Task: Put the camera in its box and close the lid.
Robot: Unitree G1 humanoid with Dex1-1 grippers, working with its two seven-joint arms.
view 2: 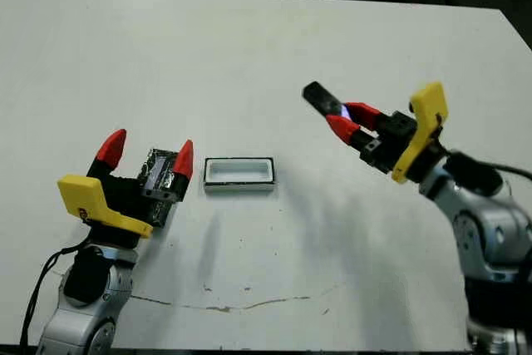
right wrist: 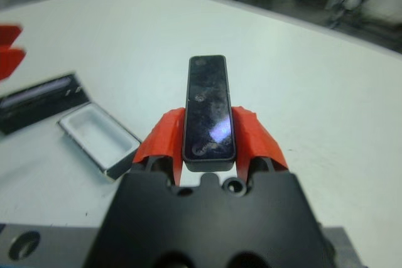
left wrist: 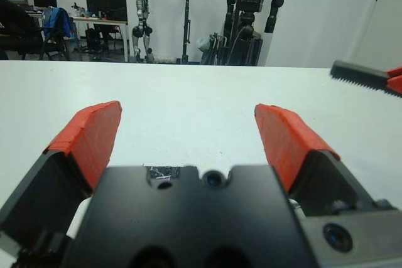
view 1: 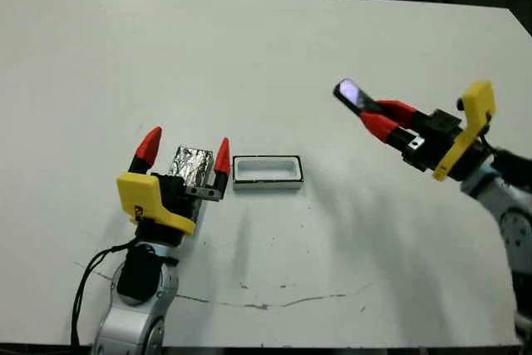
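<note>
We are gripping the camera [view 1: 347, 91] in our right tool [view 1: 376, 117], holding it in the air at centre right of the frame, well apart from the box [view 1: 268, 171]. The box is sitting open at centre on the white bench [view 1: 249, 56]. Our left tool [view 1: 184, 154] is hanging open over the lid [view 1: 189, 164], just left of the box.
</note>
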